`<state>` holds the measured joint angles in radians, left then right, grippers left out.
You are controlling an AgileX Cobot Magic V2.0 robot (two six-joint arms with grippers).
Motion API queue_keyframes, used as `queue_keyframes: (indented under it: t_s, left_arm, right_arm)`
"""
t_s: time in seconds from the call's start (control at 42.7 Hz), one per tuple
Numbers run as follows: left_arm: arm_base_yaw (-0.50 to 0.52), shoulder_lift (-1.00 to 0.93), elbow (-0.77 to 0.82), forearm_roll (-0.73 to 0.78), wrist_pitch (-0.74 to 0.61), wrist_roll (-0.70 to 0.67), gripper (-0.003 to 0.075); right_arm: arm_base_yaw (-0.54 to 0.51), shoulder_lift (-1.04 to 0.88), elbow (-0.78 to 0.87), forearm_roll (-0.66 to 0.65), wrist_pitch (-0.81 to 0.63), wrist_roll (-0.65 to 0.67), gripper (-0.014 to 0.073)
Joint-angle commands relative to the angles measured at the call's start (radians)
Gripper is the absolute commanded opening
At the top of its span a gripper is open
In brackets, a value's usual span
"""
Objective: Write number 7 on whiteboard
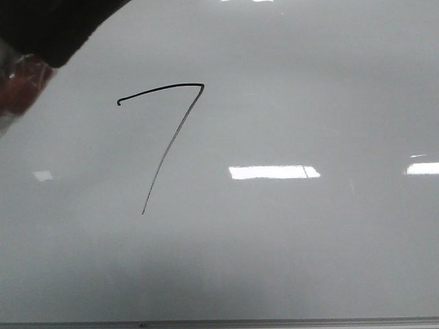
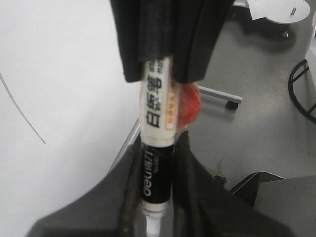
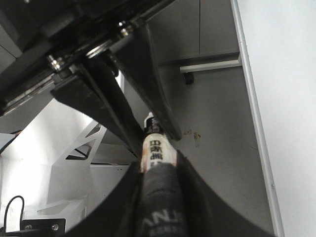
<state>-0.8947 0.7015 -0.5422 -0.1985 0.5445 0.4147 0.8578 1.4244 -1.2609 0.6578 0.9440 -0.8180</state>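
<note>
On my front camera the whiteboard [image 1: 309,89] fills nearly the whole frame, glossy and pale, with bright rectangular light reflections across its middle and a thin grey frame edge along the bottom. The number 7 [image 1: 168,140] sits left of centre on it: a slightly arched top stroke with a tiny hook at its left end, then a long downstroke slanting toward the lower left and thinning as it goes. In the upper left corner a dark shape [image 1: 58,27] cuts into the frame, with something blurred and reddish just below it — I cannot tell from this view what either one is.

My left wrist camera shows the left gripper [image 2: 158,148] with its jaws closed on a marker [image 2: 157,148], a pen with a white printed upper barrel and a black lower barrel. Its pale tip points toward the bottom of that frame. A round red-orange item [image 2: 190,104] shows just beside the barrel, too blurred to identify. The tail end of the drawn line [image 2: 22,113] is visible on the board at the side, apart from the pen tip.

On my right wrist camera the right gripper [image 3: 157,148] also has its jaws clamped around a marker [image 3: 157,153], white label showing above a dark wrapped section. The board's edge [image 3: 252,123] runs down one side — grey floor [image 3: 212,108] lies beyond it.
</note>
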Motion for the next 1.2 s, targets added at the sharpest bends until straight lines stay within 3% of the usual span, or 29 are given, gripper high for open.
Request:
queue_keyframes:
  t_s: [0.0, 0.234, 0.305, 0.398, 0.492, 0.656, 0.75, 0.938, 1.055, 1.172]
  left_arm:
    - [-0.003, 0.002, -0.035, -0.016, -0.067, -0.027, -0.002]
    - [-0.003, 0.002, -0.035, -0.022, -0.016, -0.045, -0.0021]
    - [-0.003, 0.002, -0.035, -0.022, -0.012, -0.064, -0.0021]
    - [-0.002, 0.002, -0.035, -0.007, -0.012, -0.123, -0.0021]
    - [-0.002, 0.002, -0.035, 0.111, 0.009, -0.31, -0.0021]
    - [-0.002, 0.002, -0.035, 0.621, 0.16, -0.893, -0.002]
    - [-0.002, 0.002, -0.035, 0.859, 0.313, -1.104, -0.002]
    - [-0.002, 0.002, -0.035, 1.024, 0.505, -1.158, -0.002]
    - [-0.002, 0.002, -0.035, 1.08, 0.482, -1.215, -0.002]
    - [-0.002, 0.002, -0.035, 1.159, 0.458, -1.327, -0.002]
  right_arm:
    - [0.0, -0.041, -0.032, 0.06, -0.038, -0.009, 0.003]
    - [-0.002, -0.06, -0.032, 0.06, -0.095, -0.009, 0.05]
    - [-0.002, -0.083, -0.032, 0.058, -0.12, -0.009, 0.0578]
    - [-0.015, -0.12, -0.032, 0.037, -0.144, 0.022, 0.058]
    - [-0.061, -0.178, -0.017, -0.02, -0.158, 0.102, 0.058]
    - [-0.188, -0.338, 0.121, -0.139, -0.22, 0.253, 0.0545]
    - [-0.28, -0.47, 0.24, -0.173, -0.279, 0.314, 0.0463]
    - [-0.487, -0.773, 0.506, -0.175, -0.37, 0.381, 0.0311]
    - [-0.594, -0.938, 0.638, -0.175, -0.39, 0.381, 0.0236]
    - [-0.672, -1.051, 0.721, -0.175, -0.384, 0.381, 0.0221]
